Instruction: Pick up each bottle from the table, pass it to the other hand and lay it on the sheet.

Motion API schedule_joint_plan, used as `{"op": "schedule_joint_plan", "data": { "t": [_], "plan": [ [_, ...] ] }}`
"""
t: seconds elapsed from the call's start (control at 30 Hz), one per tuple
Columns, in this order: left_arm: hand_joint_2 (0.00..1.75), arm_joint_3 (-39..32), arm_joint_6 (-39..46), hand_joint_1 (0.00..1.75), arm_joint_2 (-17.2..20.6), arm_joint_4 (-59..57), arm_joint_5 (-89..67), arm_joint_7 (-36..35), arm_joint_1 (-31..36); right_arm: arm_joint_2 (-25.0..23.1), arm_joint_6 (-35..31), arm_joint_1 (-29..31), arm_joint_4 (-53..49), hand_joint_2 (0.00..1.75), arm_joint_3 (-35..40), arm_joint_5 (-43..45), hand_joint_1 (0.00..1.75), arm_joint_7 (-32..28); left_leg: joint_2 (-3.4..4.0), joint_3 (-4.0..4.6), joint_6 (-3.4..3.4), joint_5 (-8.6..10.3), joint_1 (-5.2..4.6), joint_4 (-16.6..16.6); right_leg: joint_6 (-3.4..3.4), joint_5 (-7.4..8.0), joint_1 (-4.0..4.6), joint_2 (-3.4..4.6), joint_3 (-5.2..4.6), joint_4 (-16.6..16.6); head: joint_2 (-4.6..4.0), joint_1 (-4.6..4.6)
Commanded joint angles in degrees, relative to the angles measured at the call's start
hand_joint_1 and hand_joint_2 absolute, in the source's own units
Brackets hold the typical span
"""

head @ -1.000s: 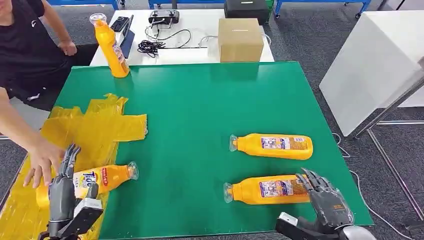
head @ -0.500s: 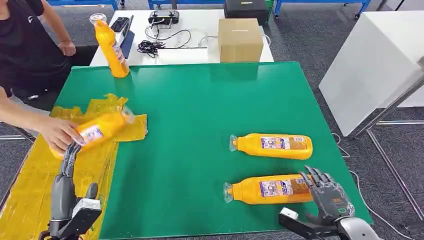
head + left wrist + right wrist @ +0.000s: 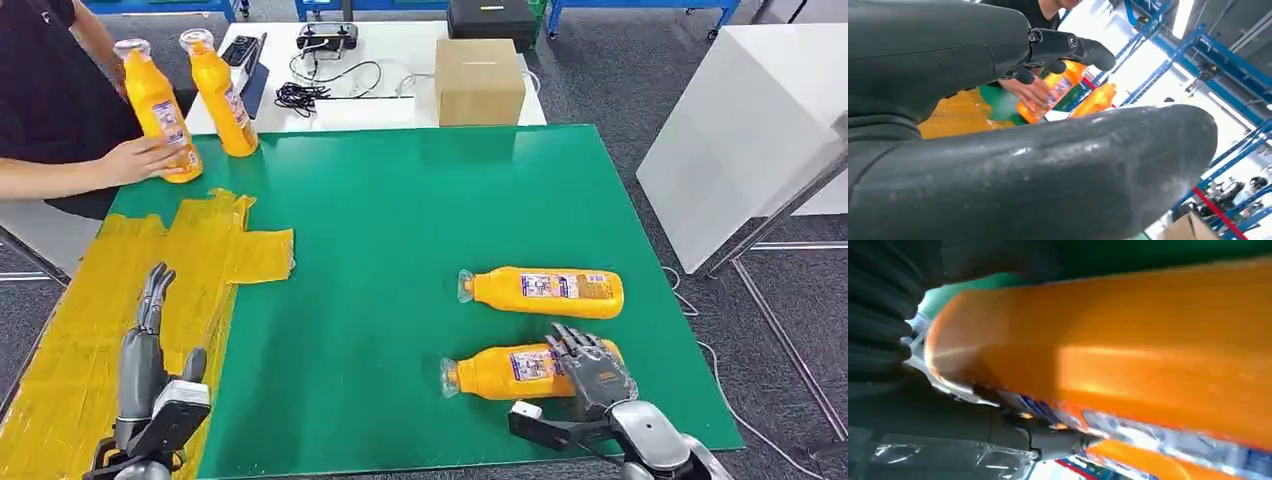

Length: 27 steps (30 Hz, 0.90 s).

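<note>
Four orange bottles: two lying (image 3: 545, 291) (image 3: 500, 371), two upright (image 3: 222, 92) (image 3: 160, 110).

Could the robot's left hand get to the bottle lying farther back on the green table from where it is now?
Probably not easily. The left hand is over the yellow sheet, and the farther lying bottle is across the green table, by the right hand. Nothing blocks it; it looks a long stretch.

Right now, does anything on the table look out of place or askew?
The yellow sheet is crumpled and patchy. A person's hand holds a bottle upright at the far corner instead of leaving it on the sheet.
</note>
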State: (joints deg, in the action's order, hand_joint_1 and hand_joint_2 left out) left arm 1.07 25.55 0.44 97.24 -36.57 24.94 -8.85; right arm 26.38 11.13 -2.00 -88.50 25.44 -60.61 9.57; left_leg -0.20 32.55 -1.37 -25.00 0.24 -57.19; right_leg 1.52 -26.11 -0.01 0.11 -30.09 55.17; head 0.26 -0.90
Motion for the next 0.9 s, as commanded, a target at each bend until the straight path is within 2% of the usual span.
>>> {"op": "schedule_joint_plan", "data": {
  "t": [0.03, 0.1, 0.33, 0.47, 0.5, 0.53, 0.57, 0.63, 0.67, 0.7, 0.77, 0.8, 0.83, 0.9],
  "plan": [
    [0.0, 1.6, -0.2, 0.0, 2.0, -5.1, 3.2, 1.5, 2.8, 4.8, 4.4, -0.5, 5.5, 1.75, 7.3, 6.8, 1.75, -1.3, -0.2, -0.16, -0.01, 0.03, 0.02, 0.1, 0.0, 0.01, 0.02, -0.22, 0.23, -0.2, 0.0, -0.02],
    [0.0, 1.7, -2.5, 0.0, 1.9, -5.8, 5.5, 1.0, 2.7, 6.2, 3.2, -2.4, 3.5, 1.75, 6.1, 11.9, 1.75, -0.8, -0.24, -0.16, 0.0, 0.05, 0.02, 0.1, 0.0, 0.02, 0.01, -0.27, 0.24, -0.2, 0.0, -0.02],
    [0.0, 1.6, -2.4, 0.0, 1.8, -6.0, 5.5, 1.4, 2.2, 7.1, 2.9, -2.8, 2.7, 1.75, 6.5, 12.7, 1.75, -0.4, -0.28, -0.36, -0.02, -0.03, 0.01, 0.1, 0.0, -0.05, -0.01, -0.24, 0.44, -0.2, 0.0, 0.0],
    [0.0, 0.2, -16.7, 0.0, 0.0, -3.9, 19.5, 0.4, 1.0, 3.0, -3.7, -3.8, -1.6, 1.75, 2.5, 19.6, 1.75, -1.6, -0.22, -0.3, -0.03, -0.04, 0.03, 0.0, -0.02, -0.04, 0.02, -0.18, 0.37, -0.1, 0.0, 0.0],
    [0.0, -0.9, -24.5, 0.0, -1.1, -3.4, 27.8, 0.3, -0.3, -0.2, -8.1, -4.7, -4.8, 1.75, -0.6, 23.7, 1.75, -5.7, -0.26, -0.29, 0.0, -0.03, 0.05, 0.1, -0.02, -0.03, 0.04, -0.23, 0.39, -0.2, 0.0, 0.0],
    [1.75, -1.2, -28.6, 0.0, -1.8, -3.2, 31.9, -0.2, -1.1, -2.5, -10.3, -4.8, -7.3, 1.75, -2.0, 25.9, 1.75, -8.6, -0.17, -0.27, -0.01, -0.05, 0.03, 0.1, -0.02, -0.03, 0.02, -0.14, 0.34, -0.2, 0.0, -0.02],
    [1.75, -1.8, -33.8, 0.0, -3.0, -2.8, 38.0, 0.3, -2.3, -6.0, -12.5, -4.0, -10.5, 1.75, -3.7, 29.3, 1.75, -13.3, -0.16, -0.25, -0.02, -0.05, 0.0, 0.1, -0.02, -0.03, -0.01, -0.1, 0.31, -0.1, 0.0, 0.0],
    [1.75, -0.9, -38.4, 0.0, -4.7, -2.4, 43.4, 1.1, -3.5, -10.2, -13.4, -0.7, -13.4, 1.75, -4.9, 34.5, 1.75, -16.6, 0.2, -0.18, 0.06, -0.12, 0.01, 0.1, -0.06, -0.01, 0.01, 0.24, 0.22, -0.1, 0.0, -0.02],
    [1.75, 0.0, -40.8, 0.0, -5.6, -2.4, 46.7, 1.2, -3.9, -11.8, -13.5, 1.3, -14.2, 1.75, -5.1, 36.9, 1.75, -18.1, 0.31, -0.06, -0.01, -0.1, 0.01, 0.0, -0.01, 0.05, 0.01, 0.35, 0.64, 0.0, 0.0, -0.02],
    [1.75, 1.7, -42.6, 0.0, -6.4, -2.2, 48.8, 1.3, -4.1, -13.7, -13.7, 3.7, -14.8, 1.75, -5.2, 39.7, 1.75, -19.4, 0.48, -0.01, 0.02, -0.12, -0.05, 0.0, 0.0, 0.06, -0.04, 0.49, 0.54, 0.1, 0.0, 0.0],
    [1.75, 4.7, -41.1, 0.0, -7.1, -2.2, 47.7, 2.3, -3.7, -16.1, -14.4, 5.8, -15.4, 1.75, -5.2, 43.2, 1.75, -21.2, 0.39, 0.06, 0.02, -0.05, -0.04, 0.0, 0.0, 0.08, -0.01, 0.46, 0.49, 0.1, 0.0, 0.02],
    [1.75, 5.2, -40.5, 0.0, -7.2, -2.2, 47.6, 2.3, -3.5, -16.2, -14.5, 6.0, -15.5, 1.75, -5.0, 43.3, 1.75, -21.0, 0.58, -0.02, 0.1, -0.12, -0.01, 0.0, -0.03, 0.05, 0.01, 0.62, 0.5, 0.1, 0.0, 0.07],
    [1.75, 5.7, -40.0, 0.0, -7.2, -2.3, 47.6, 2.3, -3.2, -16.0, -14.6, 5.9, -15.5, 1.75, -4.8, 43.3, 1.75, -20.9, 0.13, 0.06, 0.0, 0.0, -0.02, 0.0, 0.02, 0.05, -0.01, 0.19, 0.51, 0.1, 0.0, 0.02],
    [1.75, 8.6, -37.9, 0.0, -6.5, -3.1, 47.2, 2.4, -2.0, -18.0, -16.1, 6.5, -15.9, 1.75, -4.8, 47.4, 1.75, -24.0, -0.04, 0.07, 0.0, 0.06, 0.01, 0.0, 0.01, 0.02, 0.01, 0.0, 0.52, 0.0, 0.0, 0.0]
  ]
}}
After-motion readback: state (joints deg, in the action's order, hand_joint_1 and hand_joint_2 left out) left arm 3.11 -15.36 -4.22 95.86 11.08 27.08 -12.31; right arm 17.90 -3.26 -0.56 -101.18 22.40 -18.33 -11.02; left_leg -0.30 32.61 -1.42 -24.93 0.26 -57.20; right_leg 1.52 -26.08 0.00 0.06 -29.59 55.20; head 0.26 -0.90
